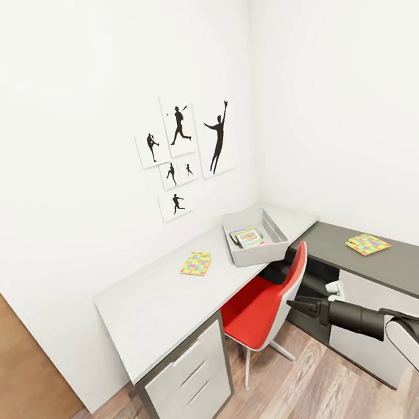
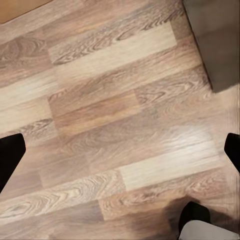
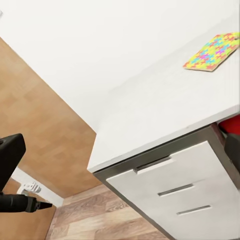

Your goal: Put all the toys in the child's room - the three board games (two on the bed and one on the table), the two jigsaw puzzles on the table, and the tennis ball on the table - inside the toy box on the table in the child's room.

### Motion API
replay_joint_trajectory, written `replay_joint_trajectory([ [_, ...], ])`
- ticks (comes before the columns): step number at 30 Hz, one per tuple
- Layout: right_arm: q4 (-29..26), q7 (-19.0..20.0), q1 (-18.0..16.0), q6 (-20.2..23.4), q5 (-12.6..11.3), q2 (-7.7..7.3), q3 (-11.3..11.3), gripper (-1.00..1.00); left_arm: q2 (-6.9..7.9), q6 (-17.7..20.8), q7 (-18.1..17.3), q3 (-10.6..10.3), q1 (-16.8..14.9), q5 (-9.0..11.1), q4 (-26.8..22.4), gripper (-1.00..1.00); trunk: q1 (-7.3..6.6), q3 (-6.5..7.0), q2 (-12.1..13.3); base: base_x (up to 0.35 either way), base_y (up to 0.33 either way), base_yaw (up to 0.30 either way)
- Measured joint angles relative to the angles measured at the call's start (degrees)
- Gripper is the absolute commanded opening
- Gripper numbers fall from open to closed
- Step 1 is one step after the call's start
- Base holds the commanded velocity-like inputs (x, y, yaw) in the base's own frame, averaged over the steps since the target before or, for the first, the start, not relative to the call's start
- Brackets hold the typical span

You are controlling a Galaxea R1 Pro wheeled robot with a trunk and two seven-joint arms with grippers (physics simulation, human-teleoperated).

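Right gripper point(image 3: 120, 165) is spread wide open, holding nothing, hanging in front of the table's point(image 1: 150, 307) drawer end. Left gripper point(image 2: 120, 150) is open too, aimed at bare plank floor point(image 2: 110, 105). Past the right gripper, one jigsaw point(image 1: 196, 263) lies flat on the table, just beside the toy box point(image 1: 260, 252). Box already has printed game boxes point(image 1: 248, 236) inside. Second jigsaw point(image 1: 368, 244) sits on the dark desk point(image 1: 407, 263), beyond the red chair point(image 1: 266, 309).

**White corner room, plank floor**

Plain white walls point(image 1: 52, 112) meeting in a corner, hung with black silhouette athlete pictures point(image 1: 186, 149). Pale bench point(image 1: 156, 299) along the wall, white drawer cabinet point(image 1: 190, 385) under its near end. Lower dark grey desk point(image 1: 394, 261) adjoining. Red chair point(image 1: 265, 305) tucked between. Wood plank floor point(image 2: 115, 120), evenly lit.
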Motion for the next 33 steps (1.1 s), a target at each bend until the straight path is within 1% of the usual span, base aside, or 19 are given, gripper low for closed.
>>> replay_joint_trajectory([
  [1,0.12,-0.05,0.0,-0.02,-0.01,0.0,-0.15,1.0,-0.62,-0.52,0.11,0.03,0.26,0.06,0.0,1.0,0.0,0.0,0.0,0.0,0.0,0.0],
  [4,0.36,-0.22,0.0,-0.06,0.02,0.0,-0.31,1.0,-1.41,-1.16,0.21,0.02,1.27,0.11,-0.02,1.0,0.0,0.0,0.0,0.0,0.0,0.0],
  [8,0.58,-0.5,-0.02,-0.14,0.05,0.05,-0.41,1.0,-1.81,-1.98,0.24,0.04,2.35,0.1,-0.06,1.0,0.0,0.0,0.0,0.0,0.0,0.0],
  [19,1.52,-0.7,-0.03,-0.06,0.07,0.09,-0.59,1.0,-2.12,-3.47,0.26,0.04,3.07,0.09,-0.08,1.0,0.01,-0.46,0.03,-0.033,0.0,0.0],
  [24,1.9,-0.71,-0.02,-0.19,0.19,0.09,-0.64,1.0,-2.28,-3.93,0.27,0.07,3.16,0.09,-0.08,1.0,0.0,-0.5,0.04,-0.1,0.0,0.0],
  [33,2.6,-0.7,-0.02,-0.23,0.14,0.09,-1.07,1.0,-2.34,-4.23,0.27,0.07,4.06,0.09,-0.08,1.0,0.0,-0.5,0.04,-0.022,0.0,0.0],
])
